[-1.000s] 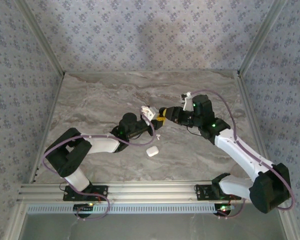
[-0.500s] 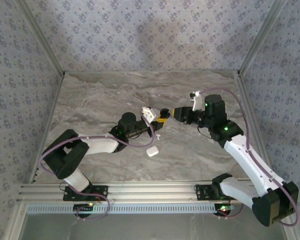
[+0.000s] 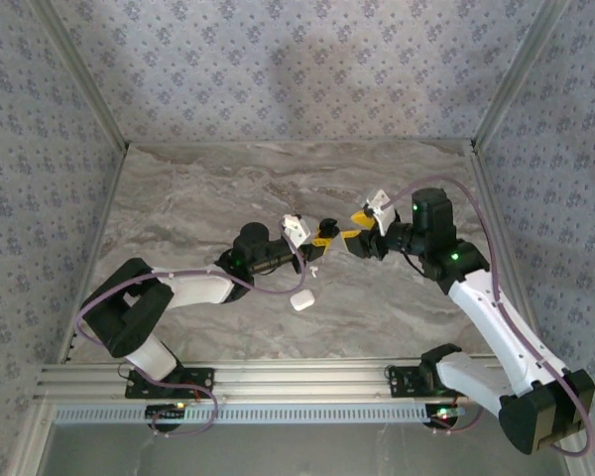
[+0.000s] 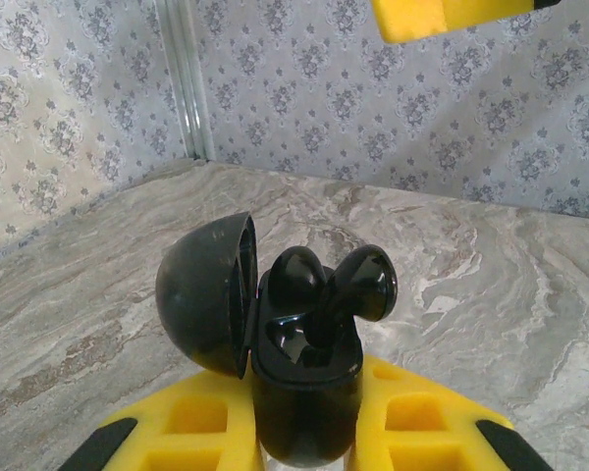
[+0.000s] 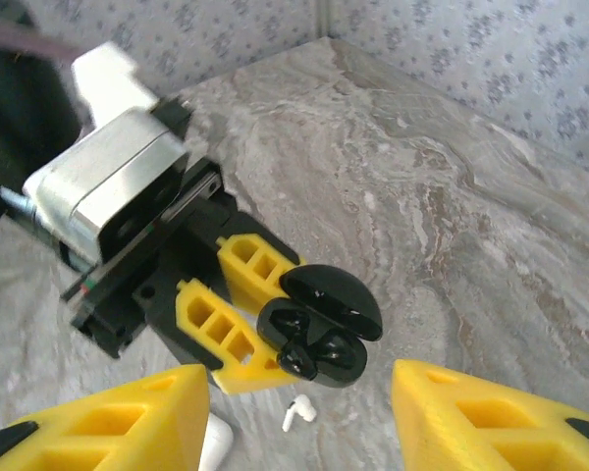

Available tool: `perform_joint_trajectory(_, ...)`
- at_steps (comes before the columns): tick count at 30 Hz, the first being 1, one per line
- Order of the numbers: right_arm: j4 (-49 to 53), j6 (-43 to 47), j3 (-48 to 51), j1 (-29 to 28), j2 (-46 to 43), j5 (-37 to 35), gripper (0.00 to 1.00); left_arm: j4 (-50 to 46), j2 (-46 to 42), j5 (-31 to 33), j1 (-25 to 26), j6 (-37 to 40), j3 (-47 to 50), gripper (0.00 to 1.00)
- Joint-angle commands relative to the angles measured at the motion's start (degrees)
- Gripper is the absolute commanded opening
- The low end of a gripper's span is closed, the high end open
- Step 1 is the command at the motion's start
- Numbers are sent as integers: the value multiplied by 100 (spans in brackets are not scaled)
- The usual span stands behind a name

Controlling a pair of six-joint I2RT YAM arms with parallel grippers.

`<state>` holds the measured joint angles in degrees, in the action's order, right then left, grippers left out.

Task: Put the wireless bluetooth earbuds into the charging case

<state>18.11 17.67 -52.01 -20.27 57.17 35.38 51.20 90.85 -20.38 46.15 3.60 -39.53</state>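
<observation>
grey marbled tabletop [image 3: 178, 198] is walled on three sides by patterned paper, and above its middle a black charging case [image 4: 304, 392] is clamped upright between the yellow fingers of the left gripper [image 3: 317, 241], with its lid [image 4: 208, 294] swung open. two black earbuds [image 4: 365, 282] are seen in its open top. the right gripper [image 3: 354, 226] is held just beside the case, jaws spread with nothing between them. a white case [image 3: 300, 300] and a white earbud [image 3: 314, 269] are seen lying on the tabletop nearer the arm bases, near each other but apart

We count two cases, one black case [image 4: 304, 392] and one white case [image 3: 300, 300]. We also count two black earbuds [image 4: 361, 283] and one white earbud [image 5: 294, 414].
</observation>
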Motion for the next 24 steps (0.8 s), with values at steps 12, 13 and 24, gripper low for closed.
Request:
perform_joint_trajectory(12,152,2243,226,149,446,598,50,92,-225,-144,38,110,60,12)
perform_joint_trajectory(13,133,2253,219,144,474,593,50,92,-219,-139,35,111,64,12)
perform_joint_trajectory(24,-32,2237,209,-40,767,615,45,83,-199,-131,33,100,42,12)
